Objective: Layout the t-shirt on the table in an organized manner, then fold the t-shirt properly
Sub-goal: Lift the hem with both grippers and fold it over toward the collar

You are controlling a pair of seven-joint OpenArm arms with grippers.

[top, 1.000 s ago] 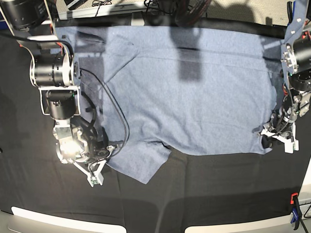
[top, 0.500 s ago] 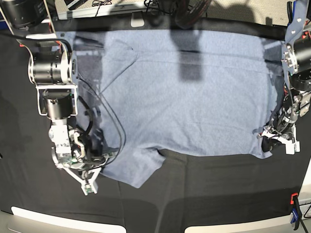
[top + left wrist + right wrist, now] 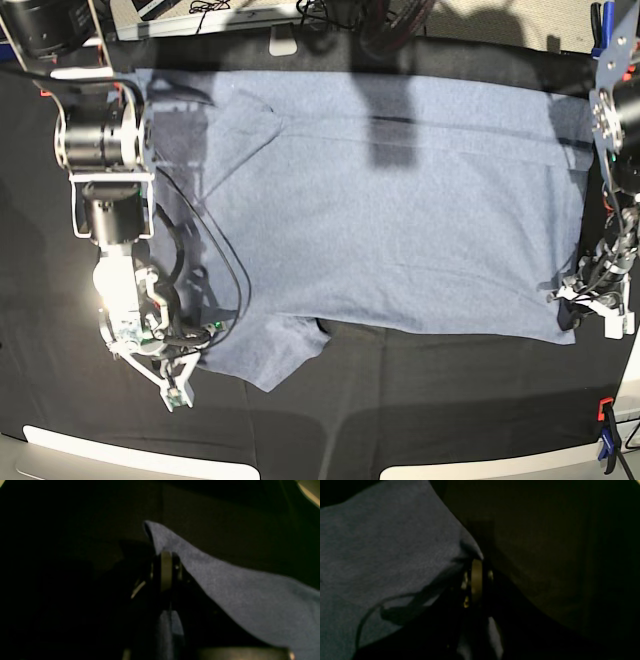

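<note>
T-shirt (image 3: 400, 200) corners vanish inside both jaws (dim).

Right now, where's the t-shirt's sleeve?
In the base view the sleeve lies at the t-shirt's lower left corner on the black table, beside the right gripper, whose jaws pinch its edge.

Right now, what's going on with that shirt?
Left gripper and right gripper both clamped on t-shirt corners. Shirt spread on table. Nothing in the way.
</note>
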